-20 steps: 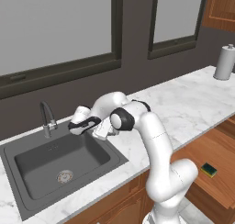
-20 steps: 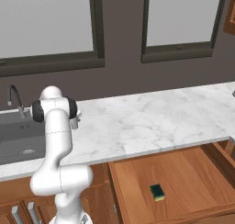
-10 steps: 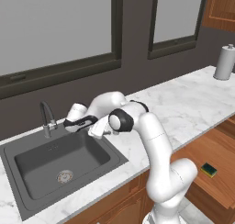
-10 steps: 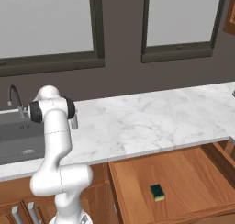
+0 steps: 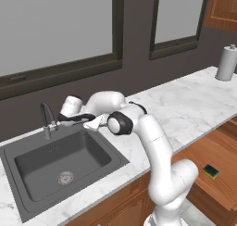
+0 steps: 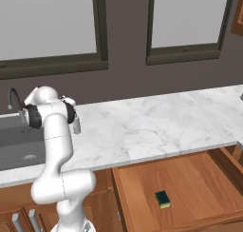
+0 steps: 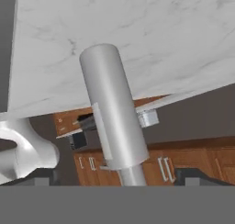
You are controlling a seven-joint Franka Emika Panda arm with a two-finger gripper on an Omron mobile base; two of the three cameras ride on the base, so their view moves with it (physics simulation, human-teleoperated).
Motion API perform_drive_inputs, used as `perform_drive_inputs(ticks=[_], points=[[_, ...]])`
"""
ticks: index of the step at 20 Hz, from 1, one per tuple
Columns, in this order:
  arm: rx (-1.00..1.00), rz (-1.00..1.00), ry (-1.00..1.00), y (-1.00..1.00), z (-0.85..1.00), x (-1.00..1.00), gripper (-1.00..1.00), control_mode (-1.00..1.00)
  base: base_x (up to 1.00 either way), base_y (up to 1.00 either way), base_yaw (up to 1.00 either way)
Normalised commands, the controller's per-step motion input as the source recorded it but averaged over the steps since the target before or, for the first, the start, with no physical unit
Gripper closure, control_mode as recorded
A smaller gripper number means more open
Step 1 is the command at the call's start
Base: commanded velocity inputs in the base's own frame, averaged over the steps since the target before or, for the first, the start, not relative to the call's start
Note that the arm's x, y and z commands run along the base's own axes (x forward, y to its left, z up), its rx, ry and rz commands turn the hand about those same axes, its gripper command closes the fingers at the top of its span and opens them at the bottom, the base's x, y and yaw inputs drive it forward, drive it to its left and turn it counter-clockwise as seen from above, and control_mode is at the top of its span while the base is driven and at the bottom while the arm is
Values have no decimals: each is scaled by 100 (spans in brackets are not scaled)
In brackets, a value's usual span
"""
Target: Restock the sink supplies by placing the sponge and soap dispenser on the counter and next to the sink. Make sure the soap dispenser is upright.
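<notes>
The soap dispenser [image 6: 76, 125], a slim pale grey bottle, stands upright on the white marble counter [image 6: 156, 126] just right of the dark sink [image 5: 60, 160]. From above it fills the hand view as a grey cylinder [image 7: 110, 108]. My gripper [image 7: 114, 179] is open, its fingertips spread wide on either side of the pump end without touching it. From the left base, my gripper [image 5: 77, 118] hovers by the faucet [image 5: 46, 119], with the bottle [image 5: 95, 123] partly behind my arm. The sponge [image 6: 162, 198], yellow and green, lies in the open drawer [image 6: 199, 178] below the counter.
A white paper towel roll [image 5: 227, 63] stands at the counter's far right. The open wooden drawer [image 5: 203, 151] juts out in front of the cabinets, with the sponge [image 5: 210, 171] in it. A dark wall with windows runs behind the counter.
The jaws are spread wide around the soap dispenser, which stays upright on the counter. The hand has lifted slightly up and toward the faucet.
</notes>
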Motion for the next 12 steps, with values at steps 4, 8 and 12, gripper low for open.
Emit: perform_drive_inputs(ticks=[4,8,12], points=[[-6,0,-1,21,60,11,-100,-100,0,0,0],[-7,0,0,5,46,0,-100,-100,0,0,0],[-5,0,0,0,55,0,-100,-100,0,0,0]])
